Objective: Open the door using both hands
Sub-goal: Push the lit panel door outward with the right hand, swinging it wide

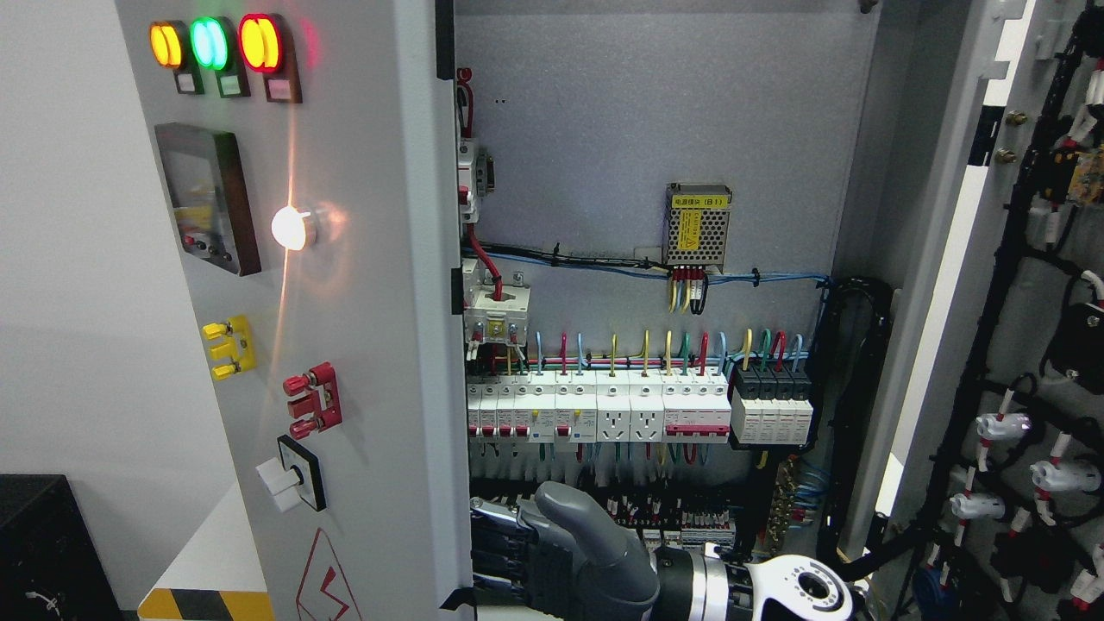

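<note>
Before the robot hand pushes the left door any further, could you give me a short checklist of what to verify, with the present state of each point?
1. Right robot hand is at the inner edge of the left door, low down: ok.
2. Firm grip on that edge: cannot tell, the fingers are partly hidden behind the door.
3. Left robot hand is helping: not ok, it is not in view.
4. Right door is swung open and clear of the hand: ok.
5. Hand is clear of the breaker row and its wires: ok, they sit above it.
6. Free space behind the left door for swinging: cannot tell; a black box stands at the lower left.
</note>
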### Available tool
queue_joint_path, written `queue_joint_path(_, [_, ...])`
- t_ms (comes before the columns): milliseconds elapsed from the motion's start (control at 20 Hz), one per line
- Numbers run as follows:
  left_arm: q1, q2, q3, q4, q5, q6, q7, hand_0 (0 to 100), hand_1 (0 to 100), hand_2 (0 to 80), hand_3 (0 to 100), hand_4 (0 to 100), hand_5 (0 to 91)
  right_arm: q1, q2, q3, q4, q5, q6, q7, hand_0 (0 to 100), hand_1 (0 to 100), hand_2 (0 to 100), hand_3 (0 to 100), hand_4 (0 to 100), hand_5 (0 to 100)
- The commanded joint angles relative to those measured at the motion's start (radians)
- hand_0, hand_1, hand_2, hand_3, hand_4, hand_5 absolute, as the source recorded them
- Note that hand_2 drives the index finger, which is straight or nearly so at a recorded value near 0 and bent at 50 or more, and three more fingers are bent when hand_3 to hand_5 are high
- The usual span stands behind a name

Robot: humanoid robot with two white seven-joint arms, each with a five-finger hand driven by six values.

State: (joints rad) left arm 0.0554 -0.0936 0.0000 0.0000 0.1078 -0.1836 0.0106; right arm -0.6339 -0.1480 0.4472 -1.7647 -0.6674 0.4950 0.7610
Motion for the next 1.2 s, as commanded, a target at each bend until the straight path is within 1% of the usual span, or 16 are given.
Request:
queue_joint_path(0, [0.000,0.000,0.023,0.021,0.000,0.001,0.000,0,0,0.0,0,0,0.0,0.010,0.002,0.059,-0.032,0.005,-0.003,-0.011,0,0,0,0,0,0])
queue_joint_path(200, [0.000,0.000,0.023,0.021,0.000,-0.001,0.000,0,0,0.0,0,0,0.0,0.010,0.008,0.096,-0.032,0.012,-0.009,-0.014,0,0,0,0,0,0])
queue_joint_path(300, [0.000,0.000,0.023,0.021,0.000,0.001,0.000,0,0,0.0,0,0,0.0,0.010,0.018,0.105,-0.032,0.014,-0.009,-0.022,0,0,0,0,0,0])
queue_joint_path(450, [0.000,0.000,0.023,0.021,0.000,0.001,0.000,0,0,0.0,0,0,0.0,0.010,0.019,0.108,-0.025,0.014,-0.009,-0.031,0,0,0,0,0,0])
queue_joint_path(651, [0.000,0.000,0.023,0.021,0.000,0.001,0.000,0,0,0.0,0,0,0.0,0.008,0.039,0.136,-0.033,0.014,-0.007,-0.032,0,0,0,0,0,0])
queue_joint_path(901, [0.000,0.000,0.023,0.021,0.000,0.001,0.000,0,0,0.0,0,0,0.0,0.008,0.074,0.148,-0.035,0.025,-0.007,-0.061,0,0,0,0,0,0])
queue_joint_path(1001, [0.000,0.000,0.023,0.021,0.000,-0.001,0.000,0,0,0.0,0,0,0.0,0.005,0.085,0.171,-0.035,0.038,-0.009,-0.084,0,0,0,0,0,0])
queue_joint_path(1051, [0.000,0.000,0.023,0.021,0.000,0.001,0.000,0,0,0.0,0,0,0.0,0.003,0.097,0.180,-0.035,0.049,-0.009,-0.098,0,0,0,0,0,0])
queue_joint_path(1151, [0.000,0.000,0.023,0.021,0.001,0.001,0.000,0,0,0.0,0,0,0.0,0.003,0.122,0.188,-0.035,0.060,-0.009,-0.106,0,0,0,0,0,0])
